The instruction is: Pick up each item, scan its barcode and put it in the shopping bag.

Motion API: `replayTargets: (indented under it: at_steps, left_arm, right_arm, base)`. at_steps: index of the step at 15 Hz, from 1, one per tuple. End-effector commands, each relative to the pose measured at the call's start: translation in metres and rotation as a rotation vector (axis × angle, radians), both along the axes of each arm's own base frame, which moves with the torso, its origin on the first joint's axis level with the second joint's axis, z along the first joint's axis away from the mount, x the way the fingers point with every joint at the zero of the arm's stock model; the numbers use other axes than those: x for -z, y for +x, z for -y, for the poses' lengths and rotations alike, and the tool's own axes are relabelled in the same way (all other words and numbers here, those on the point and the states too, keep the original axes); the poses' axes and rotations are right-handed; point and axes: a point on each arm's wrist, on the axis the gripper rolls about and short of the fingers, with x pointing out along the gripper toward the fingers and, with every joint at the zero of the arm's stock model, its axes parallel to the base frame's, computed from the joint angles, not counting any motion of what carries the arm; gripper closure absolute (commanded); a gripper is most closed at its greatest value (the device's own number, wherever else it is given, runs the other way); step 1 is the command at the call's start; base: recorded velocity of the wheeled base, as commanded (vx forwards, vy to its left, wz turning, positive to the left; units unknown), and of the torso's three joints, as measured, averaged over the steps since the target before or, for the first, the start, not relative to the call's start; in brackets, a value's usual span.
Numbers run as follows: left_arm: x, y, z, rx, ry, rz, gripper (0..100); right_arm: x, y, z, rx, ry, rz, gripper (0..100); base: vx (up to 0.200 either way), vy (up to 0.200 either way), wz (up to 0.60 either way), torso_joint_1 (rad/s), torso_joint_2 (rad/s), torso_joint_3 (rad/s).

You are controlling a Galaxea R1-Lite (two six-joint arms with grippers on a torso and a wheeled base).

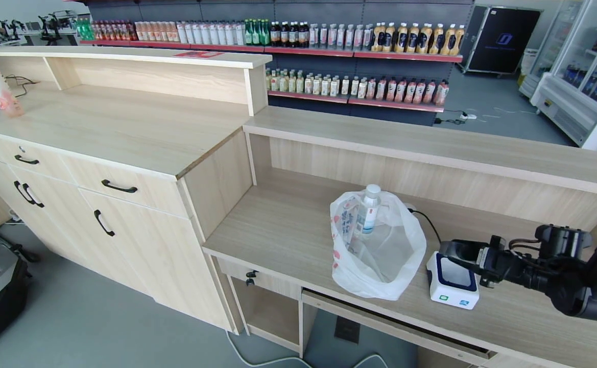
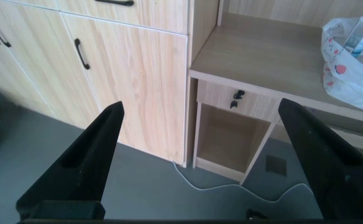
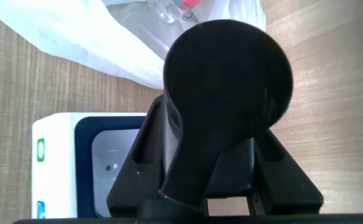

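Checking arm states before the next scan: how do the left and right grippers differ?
The left gripper is open and empty; the right gripper is shut on a dark item. The left gripper hangs over the floor; the right gripper hangs over the scanner. Both are black.

Head view: bright, even light from above. The counter (image 1: 124,128) is evenly lit, with soft shade under its ledge and in the nook (image 1: 272,306) below. The bag (image 1: 380,255) lets light through and throws a faint shadow at its base. Pale glare on the scanner (image 1: 451,278) glass and the fridge (image 1: 584,66) doors. Straight edges bow toward the frame borders. The right gripper (image 1: 456,253) reads dark.
Left wrist view: the left gripper (image 2: 200,106) fingers (image 2: 76,168) show as flat dark shapes against the lit floor (image 2: 138,186).
Right wrist view: the scanner glass holds a pale reflection
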Motion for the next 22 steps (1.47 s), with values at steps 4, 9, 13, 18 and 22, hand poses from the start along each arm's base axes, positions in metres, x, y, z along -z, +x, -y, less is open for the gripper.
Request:
replayTargets:
  at_steps: [4,9,13,18,22]
  left_arm:
    - [0.000,0.000,0.000,-0.001,0.000,0.001,0]
    - [0.000,0.000,0.000,-0.001,0.000,0.001,0]
    - [0.000,0.000,0.000,-0.001,0.000,0.001,0]
    - [0.000,0.000,0.000,-0.001,0.000,0.001,0]
    - [0.000,0.000,0.000,-0.001,0.000,0.001,0]
  right_arm:
    - [-0.168,-0.095,0.014,0.324,0.561,-0.216,100]
    - [-0.173,-0.148,0.018,0.621,0.603,-0.187,100]
    - [-0.173,-0.142,0.006,0.610,0.583,-0.168,100]
    - [-0.129,-0.091,-0.028,0.454,0.576,-0.328,100]
    - [-0.081,-0.056,-0.052,0.362,0.554,-0.413,100]
  base:
    - [0.000,0.000,0.00,0.000,0.00,0.000]
    - [0.000,0.000,0.00,0.000,0.00,0.000]
    - [0.000,0.000,0.45,-0.049,0.09,0.048]
    - [0.000,0.000,0.12,-0.108,0.23,0.105]
    - [0.000,0.000,0.00,0.000,0.00,0.000]
